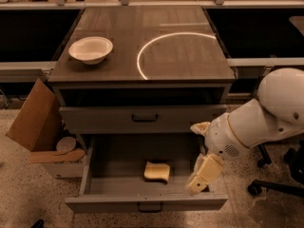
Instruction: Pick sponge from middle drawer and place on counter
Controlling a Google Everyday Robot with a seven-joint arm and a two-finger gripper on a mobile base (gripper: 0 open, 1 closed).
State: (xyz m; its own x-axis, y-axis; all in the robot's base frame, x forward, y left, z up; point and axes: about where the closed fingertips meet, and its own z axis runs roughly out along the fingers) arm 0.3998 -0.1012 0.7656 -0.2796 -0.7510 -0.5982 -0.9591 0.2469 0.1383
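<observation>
Presently we find the gripper [199,180] at the drawer's [109,203] right edge, open and empty; the sponge [157,171] lies apart, near the front edge.

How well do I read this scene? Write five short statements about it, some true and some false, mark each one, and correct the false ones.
1. The sponge lies in the open middle drawer. True.
2. The gripper holds the sponge over the counter. False: the gripper is over the drawer's right part, beside the sponge and apart from it.
3. A white bowl stands on the counter, left of the pale arc in the picture. True.
4. The upper drawer is pulled out. False: it is shut.
5. The cardboard box stands on the counter. False: it stands on the floor beside the cabinet.
</observation>
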